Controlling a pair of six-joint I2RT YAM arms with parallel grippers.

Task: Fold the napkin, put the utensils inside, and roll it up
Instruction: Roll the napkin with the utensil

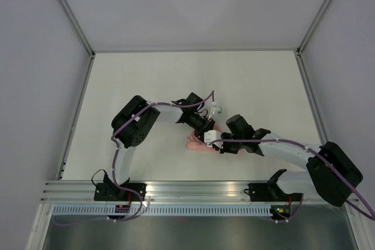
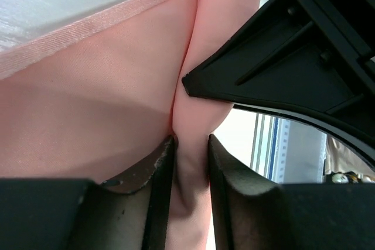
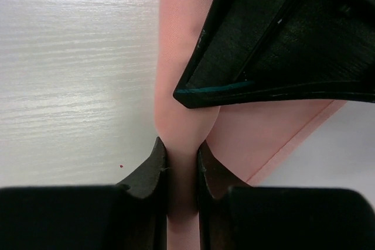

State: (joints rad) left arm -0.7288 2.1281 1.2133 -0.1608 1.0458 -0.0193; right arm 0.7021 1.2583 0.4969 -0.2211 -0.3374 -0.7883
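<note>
The salmon-pink napkin (image 1: pixel 197 143) lies as a small bundle on the table, mostly hidden under both grippers. My left gripper (image 1: pixel 206 134) is opening around a rolled fold of the napkin (image 2: pixel 190 168), with a flat pink layer to its left. My right gripper (image 1: pixel 215 143) is shut on the same roll (image 3: pixel 181 144). Each wrist view shows the other gripper's black finger close above the roll, in the left wrist view (image 2: pixel 281 62) and in the right wrist view (image 3: pixel 275 45). No utensils show; they may be inside the roll.
A small white-and-green camera is mounted on the left wrist. The white table (image 1: pixel 146 86) is edged by metal frame rails, with a metal rail (image 1: pixel 193 188) along the near edge by the arm bases.
</note>
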